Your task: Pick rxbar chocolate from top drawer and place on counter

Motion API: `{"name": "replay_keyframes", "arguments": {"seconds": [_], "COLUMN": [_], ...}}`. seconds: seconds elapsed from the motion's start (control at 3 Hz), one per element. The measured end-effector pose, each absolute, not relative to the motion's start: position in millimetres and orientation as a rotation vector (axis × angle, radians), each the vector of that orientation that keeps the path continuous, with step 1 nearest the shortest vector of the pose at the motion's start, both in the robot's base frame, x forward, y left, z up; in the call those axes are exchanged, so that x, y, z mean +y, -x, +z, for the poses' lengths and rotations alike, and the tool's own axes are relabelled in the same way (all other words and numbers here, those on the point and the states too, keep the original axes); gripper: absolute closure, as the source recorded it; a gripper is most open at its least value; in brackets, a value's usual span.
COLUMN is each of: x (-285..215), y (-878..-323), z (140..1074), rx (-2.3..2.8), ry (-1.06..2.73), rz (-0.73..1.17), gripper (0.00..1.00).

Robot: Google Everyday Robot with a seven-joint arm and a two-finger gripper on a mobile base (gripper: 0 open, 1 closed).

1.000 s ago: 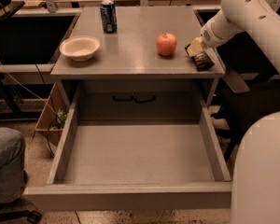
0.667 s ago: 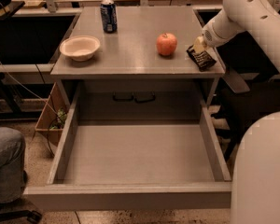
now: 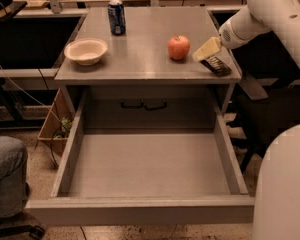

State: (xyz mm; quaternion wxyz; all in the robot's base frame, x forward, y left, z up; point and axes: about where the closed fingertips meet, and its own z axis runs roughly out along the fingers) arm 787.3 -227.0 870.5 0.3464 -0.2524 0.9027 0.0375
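Dark-wrapped flat rxbar chocolate (image 3: pixel 216 65) is seen lying at the right near corner of the smooth grey counter (image 3: pixel 140 54).
The cream two-finger gripper (image 3: pixel 207 50) is held at the bar's far end; it is open, not gripping the bar. The wide grey top drawer (image 3: pixel 140 169) is pulled out below.

Seemingly plastic tool (image 3: pixel 204 51) above smooth, glossy counter (image 3: pixel 140 49).
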Motion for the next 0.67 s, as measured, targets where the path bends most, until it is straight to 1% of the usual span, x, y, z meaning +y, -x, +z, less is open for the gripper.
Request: {"name": "replay_keyframes", "arguments": {"seconds": [0.33, 0.67], "x": [-240, -276], "y": [-777, -751], "z": [874, 906], "rx": [2.313, 2.206], "ry": [0.652, 0.590], "rz": [0.219, 0.420], "gripper": [0.00, 0.00]}}
